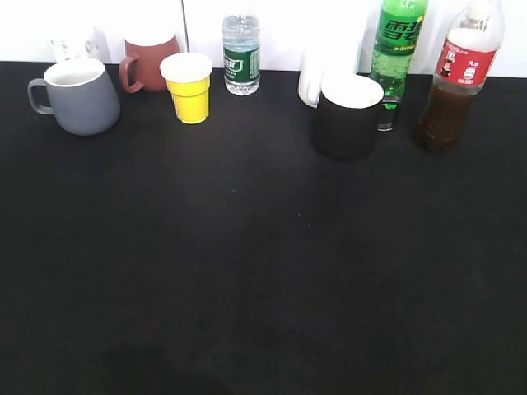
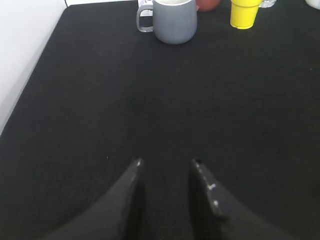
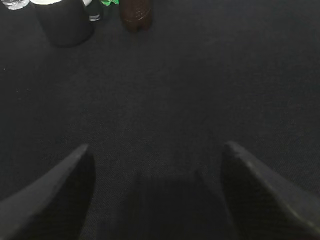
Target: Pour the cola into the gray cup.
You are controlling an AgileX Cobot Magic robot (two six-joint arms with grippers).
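Nearest, over the bare black worktop (image 1: 263, 288), both tools hang empty: the left tool (image 2: 166, 162) has its fingers a narrow gap apart, the right tool (image 3: 156, 150) is spread wide. Neither shows in the exterior view. At the far right stands the tall clear plastic cola bottle (image 1: 457, 78), about half full of dark liquid, its red label bearing white print too small to read. The matte blue-gray ceramic mug (image 1: 78, 96) sits far left, well apart from it. A good first step, I judge: the right tool grasps the bottle at its label, clear of the black mug (image 1: 347, 115) and the green soda bottle (image 1: 395, 49) with its dark characters.
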